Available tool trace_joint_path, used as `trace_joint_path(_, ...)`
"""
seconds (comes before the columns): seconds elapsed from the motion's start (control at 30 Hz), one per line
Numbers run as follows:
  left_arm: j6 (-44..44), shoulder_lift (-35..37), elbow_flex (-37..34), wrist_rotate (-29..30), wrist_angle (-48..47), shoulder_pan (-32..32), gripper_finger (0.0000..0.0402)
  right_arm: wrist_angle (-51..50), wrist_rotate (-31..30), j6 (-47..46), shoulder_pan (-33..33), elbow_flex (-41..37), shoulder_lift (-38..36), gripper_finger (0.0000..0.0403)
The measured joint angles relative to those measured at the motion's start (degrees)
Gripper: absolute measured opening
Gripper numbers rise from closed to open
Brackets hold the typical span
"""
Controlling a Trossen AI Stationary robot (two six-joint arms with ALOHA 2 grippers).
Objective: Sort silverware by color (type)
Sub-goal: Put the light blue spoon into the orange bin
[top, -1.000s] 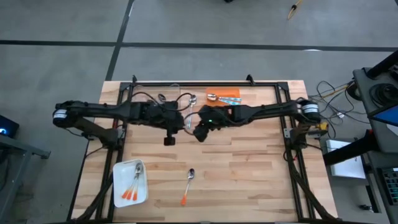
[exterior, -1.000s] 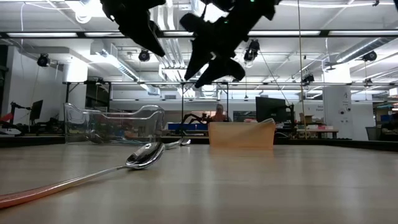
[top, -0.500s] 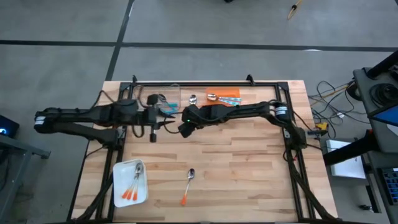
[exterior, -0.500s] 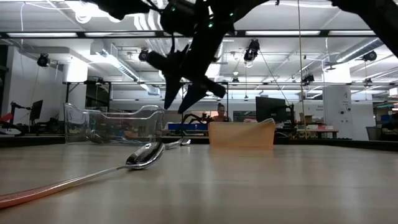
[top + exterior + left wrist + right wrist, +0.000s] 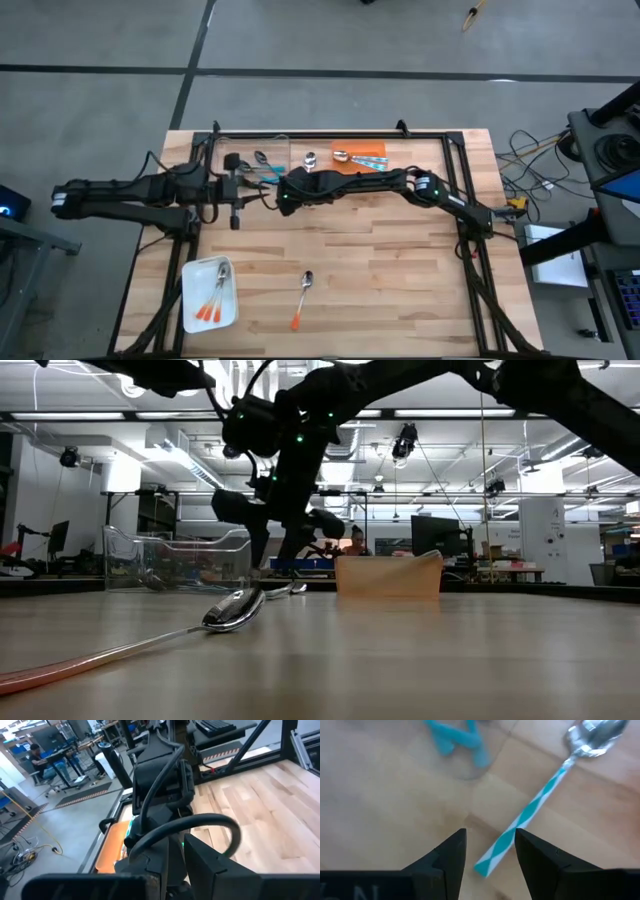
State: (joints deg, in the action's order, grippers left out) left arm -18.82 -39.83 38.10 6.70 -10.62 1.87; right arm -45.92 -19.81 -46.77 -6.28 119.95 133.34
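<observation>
Reaching in from the left edge of the table, the left gripper [image 5: 236, 203] hangs over bare wood beside the clear bin [image 5: 262, 152]; I cannot tell whether its fingers are open or closed, and it looks to be waiting rather than working. Near the front left corner, a white tray [image 5: 191, 277] holds what look like three orange-handled spoons [image 5: 212, 305], evidently the pile for that colour. The clear bin near the back rail serves likewise for the teal-handled spoons [image 5: 456, 736]; at least two handles show through its wall, though an exact count is not possible. Just beside it, the right gripper [image 5: 489, 854] is low over the table with its fingers open, one on each side of the handle end of a loose striped light-blue spoon [image 5: 536, 802], judged to be lined up for a pick. One loose orange spoon [image 5: 303, 296] lies alone near the front middle, not yet sorted. Farther right, an orange tray [image 5: 352, 147] by the back rail holds light-blue-handled spoons [image 5: 368, 160], probably two, which is likely where the striped one belongs.
</observation>
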Motion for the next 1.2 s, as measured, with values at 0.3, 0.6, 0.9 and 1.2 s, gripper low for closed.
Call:
trace_joint_path(0.3, 0.8, 1.6, 0.4, 0.2, -1.2, 0.0, 0.0044, -0.9, -5.8, -0.1, -0.5, -0.1, 0.7, 0.0155)
trace_joint_path(0.6, 0.4, 1.4, 0.4, 0.3, -1.0, 0.0, 0.0044, 1.3, -7.3, -1.2, -0.6, -3.1, 0.7, 0.0153)
trace_joint_path(0.9, 0.4, 1.5, 0.6, 0.4, -0.3, 0.0, 0.0044, 5.2, -7.6, -3.5, -0.5, -8.6, 0.9, 0.0151)
trace_joint_path(1.2, 0.4, 1.3, 0.5, 0.4, -0.3, 0.0, 0.0044, 2.2, -3.9, -3.9, -0.1, -8.7, 0.6, 0.0151)
